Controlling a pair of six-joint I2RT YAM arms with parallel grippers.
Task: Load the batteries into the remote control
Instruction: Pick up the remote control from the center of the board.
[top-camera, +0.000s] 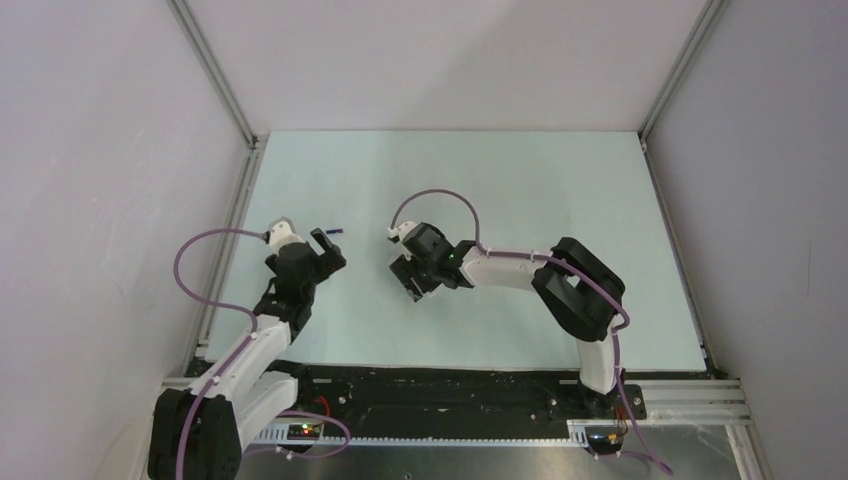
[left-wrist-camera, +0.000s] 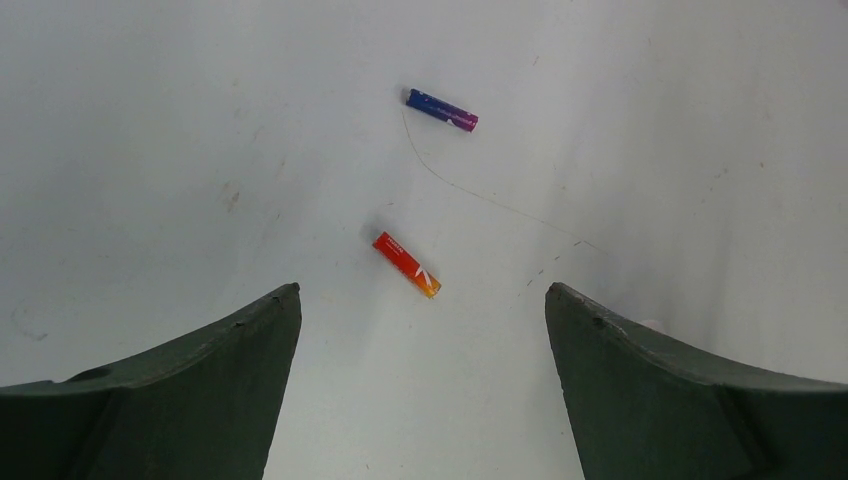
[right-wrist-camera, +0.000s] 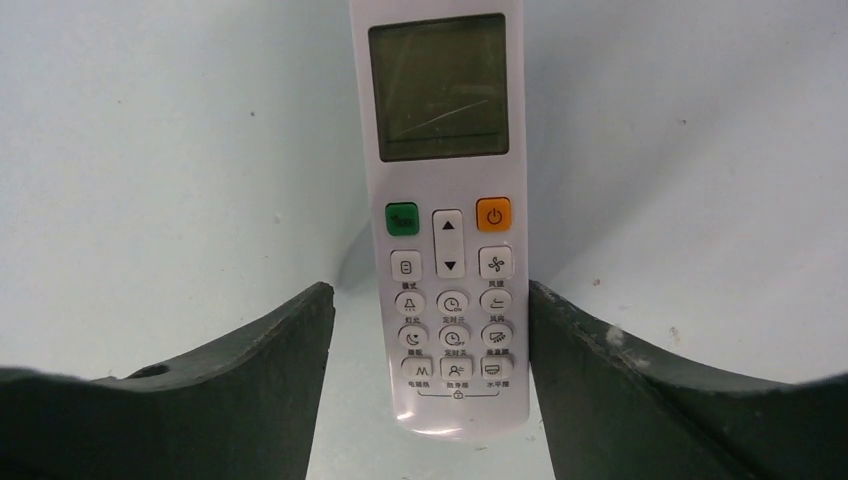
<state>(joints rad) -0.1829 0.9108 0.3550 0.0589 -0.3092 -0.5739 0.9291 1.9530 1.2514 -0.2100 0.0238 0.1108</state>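
Closest to the overhead camera, the left arm (top-camera: 235, 365) and right arm (top-camera: 580, 295) are rising from the near edge of the pale counter (top-camera: 520, 190), each trailing a looping purple cable (top-camera: 436, 193). The left hand (top-camera: 328, 250) is hanging over the counter's left part and the right hand (top-camera: 408, 278) near its middle, well apart, hiding what is lying beneath it. Through the left wrist camera, the left hand is standing wide open and gripping nothing, its dark fingers (left-wrist-camera: 200, 380) framing bare counter. The red-orange battery (left-wrist-camera: 407, 265) is lying flat just beyond the fingertips, and the dark blue battery (left-wrist-camera: 442, 110) is lying farther out, apart from it, at the end of a thin dark line (left-wrist-camera: 500, 205) on the surface. Through the right wrist camera, the right hand is standing parted around the white remote control (right-wrist-camera: 445, 250), which is showing its buttons, screen (right-wrist-camera: 438, 87) at the far end. One finger (right-wrist-camera: 640, 390) is sitting against its edge while the other (right-wrist-camera: 230, 390) is standing just clear, so the remote is not being clamped.
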